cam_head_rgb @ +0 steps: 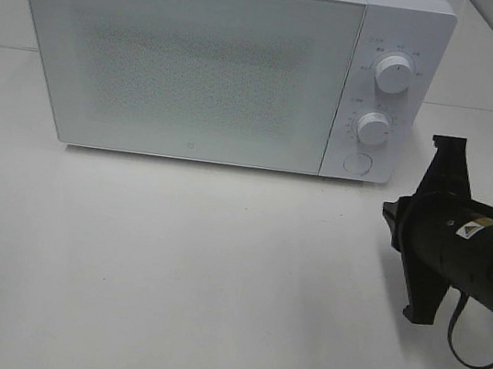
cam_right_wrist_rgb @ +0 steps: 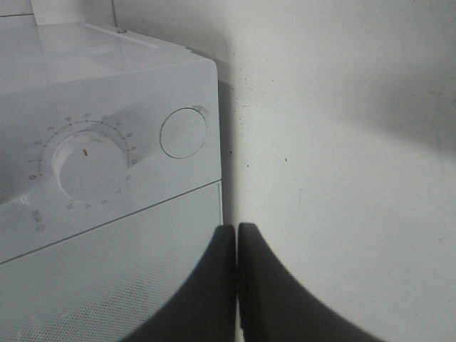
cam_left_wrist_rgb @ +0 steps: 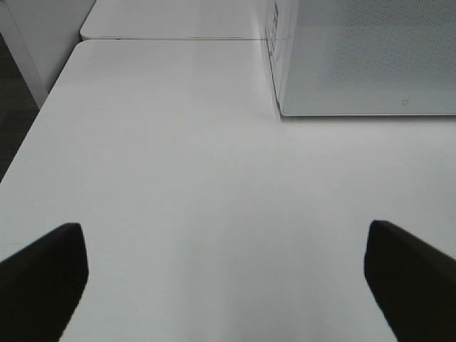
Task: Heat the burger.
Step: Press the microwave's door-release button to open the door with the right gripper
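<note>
My right arm (cam_head_rgb: 485,262) reaches in from the right edge of the table (cam_head_rgb: 168,275), wrist rolled on its side, and my right gripper (cam_head_rgb: 391,217) points leftward, fingers (cam_right_wrist_rgb: 206,292) pressed together. My left gripper (cam_left_wrist_rgb: 226,285) hangs above the table's left side, fingers (cam_left_wrist_rgb: 43,281) spread wide apart.

Looks out past the right gripper (cam_right_wrist_rgb: 237,229), jaws pressed flat together with nothing between them. Finds the white microwave (cam_right_wrist_rgb: 142,78) from nine to eleven o'clock of the tips, its corner edge running almost straight toward them. Shows a dial (cam_right_wrist_rgb: 85,167) with a small red mark, a round button (cam_right_wrist_rgb: 183,132) just beside it, and the dotted door (cam_right_wrist_rgb: 107,285) across a seam. Takes in white counter (cam_right_wrist_rgb: 342,178) from twelve to three o'clock.
</note>
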